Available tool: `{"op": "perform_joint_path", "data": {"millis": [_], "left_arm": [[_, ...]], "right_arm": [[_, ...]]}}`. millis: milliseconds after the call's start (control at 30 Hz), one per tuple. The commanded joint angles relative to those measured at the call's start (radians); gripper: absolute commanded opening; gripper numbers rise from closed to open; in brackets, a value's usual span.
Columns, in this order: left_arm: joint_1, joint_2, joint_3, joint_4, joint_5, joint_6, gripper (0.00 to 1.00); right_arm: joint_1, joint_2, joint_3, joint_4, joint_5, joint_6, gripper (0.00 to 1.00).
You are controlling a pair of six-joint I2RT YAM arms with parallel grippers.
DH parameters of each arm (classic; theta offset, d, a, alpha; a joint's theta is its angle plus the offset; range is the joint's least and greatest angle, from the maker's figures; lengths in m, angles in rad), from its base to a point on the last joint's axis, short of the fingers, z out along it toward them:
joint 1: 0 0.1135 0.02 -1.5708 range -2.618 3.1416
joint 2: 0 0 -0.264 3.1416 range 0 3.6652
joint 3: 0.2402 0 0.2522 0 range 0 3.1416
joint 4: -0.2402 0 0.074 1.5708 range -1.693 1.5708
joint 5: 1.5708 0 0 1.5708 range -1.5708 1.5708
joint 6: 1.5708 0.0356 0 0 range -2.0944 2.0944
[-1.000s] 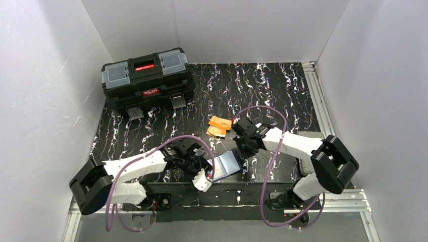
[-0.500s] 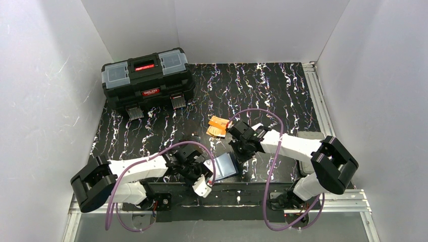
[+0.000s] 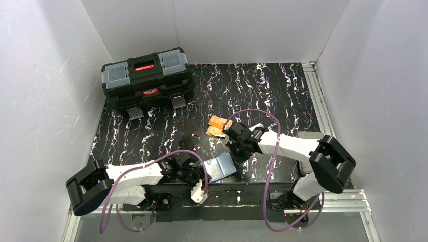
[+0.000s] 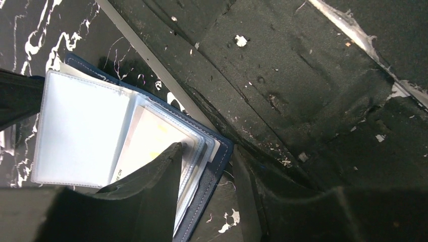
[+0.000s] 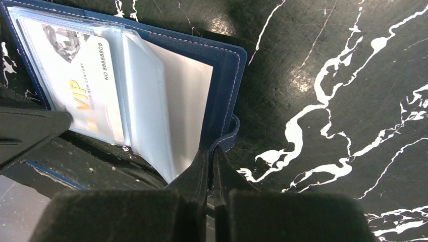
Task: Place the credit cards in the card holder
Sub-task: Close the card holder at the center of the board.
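Observation:
The card holder point(image 3: 222, 167) is a navy wallet, lying open near the table's front edge with its clear pockets point(image 4: 86, 131) up. A whitish VIP card point(image 5: 86, 85) sits in one pocket. My left gripper point(image 3: 206, 174) has one finger on the pockets and the other outside the navy cover, open astride that side of the wallet point(image 4: 207, 151). My right gripper point(image 3: 236, 151) is shut on the wallet's snap tab point(image 5: 212, 151) at the far cover edge point(image 5: 227, 75). Orange-yellow credit cards point(image 3: 218, 126) lie loose on the table just behind the right gripper.
A big black toolbox point(image 3: 146, 78) stands at the back left. White walls close in the table on three sides. A metal rail point(image 3: 315, 96) runs along the right. A black padded strip point(image 4: 303, 91) lines the near edge beside the wallet.
My left arm has pulled back toward the near edge. The wallet has shifted left and nearer with it. My right gripper has followed to the left, still on the wallet.

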Motion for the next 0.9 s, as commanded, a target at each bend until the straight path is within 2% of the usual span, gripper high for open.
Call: {"op": "perform_joint_path", "data": {"millis": [0, 67, 200, 300, 733, 867], "left_arm": [[0.006, 0.006, -0.083, -0.007, -0.111, 0.046, 0.36], [0.007, -0.016, -0.082, -0.006, -0.125, 0.037, 0.31], [0.006, -0.104, -0.034, -0.024, -0.13, 0.01, 0.16], [0.006, -0.158, 0.034, -0.079, -0.105, 0.007, 0.1], [0.006, -0.116, 0.182, -0.11, -0.07, 0.059, 0.08], [0.007, -0.058, 0.187, -0.063, -0.065, 0.077, 0.08]], "right_arm": [[0.011, 0.002, 0.035, -0.007, -0.002, 0.002, 0.01], [0.01, -0.007, 0.037, -0.025, 0.029, -0.001, 0.01], [0.01, -0.021, 0.038, -0.038, 0.065, -0.004, 0.01], [0.01, -0.021, 0.048, -0.039, 0.063, -0.007, 0.01], [0.041, 0.036, 0.104, -0.016, 0.011, -0.023, 0.01], [0.057, 0.059, 0.098, 0.008, -0.029, -0.006, 0.01]]}}
